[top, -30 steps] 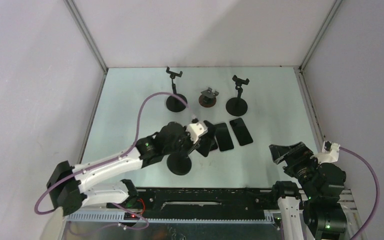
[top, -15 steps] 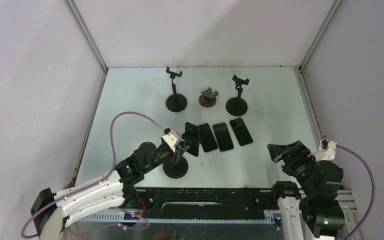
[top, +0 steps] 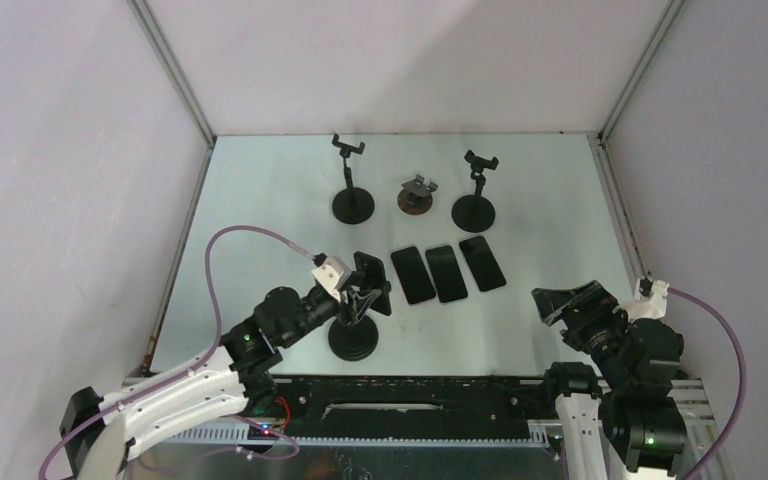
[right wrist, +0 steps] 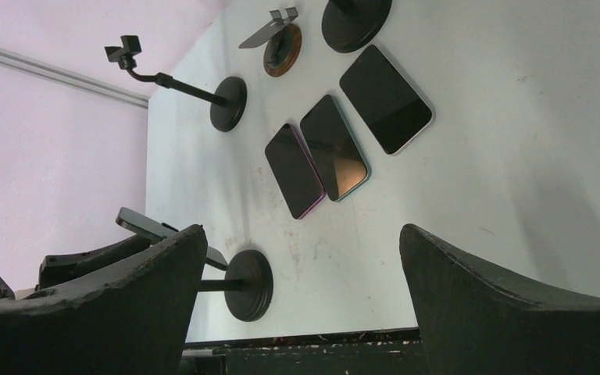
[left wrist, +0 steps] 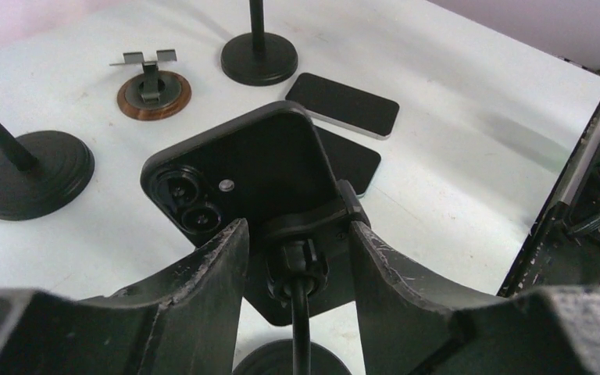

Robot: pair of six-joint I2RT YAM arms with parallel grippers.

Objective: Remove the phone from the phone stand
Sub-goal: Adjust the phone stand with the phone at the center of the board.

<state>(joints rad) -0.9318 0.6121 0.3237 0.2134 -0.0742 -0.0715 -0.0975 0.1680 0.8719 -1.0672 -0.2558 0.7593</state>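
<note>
Top view, phone [top: 371, 284]: dark slab clamped on top of the near stand [top: 353, 339], at the table's [top: 260, 220] near left. It is tilted, and its long axis seems to run near to far.
Top view, left gripper [top: 358, 297]: right at the stand's head, reaching from the near left. The phone lies just beyond its fingertips, up and away.
Top view, right gripper [top: 566, 300]: well apart from the phone, to its right. The left arm is much the nearer.
Top view, others: three flat phones [top: 447, 271] lie side by side, just right of the near stand. Three empty stands [top: 352, 204] line the far edge.
Left wrist view, phone [left wrist: 238, 172]: its back faces the camera, with twin lenses at the upper left corner, straight ahead of the fingers [left wrist: 203, 269].
Left wrist view, clamp [left wrist: 312, 226]: grips the phone's edge and sits between the two fingers, which are set at a middling gap. Whether they press on it I cannot tell.
Right wrist view, right gripper: jaws spread wide, holding nothing.
Right wrist view, phone [right wrist: 142, 223]: seen edge-on at the far left, raised above the stand's base.
Judgement: the left gripper needs to take the phone's body and not the clamp, then draw it out of the holder.
</note>
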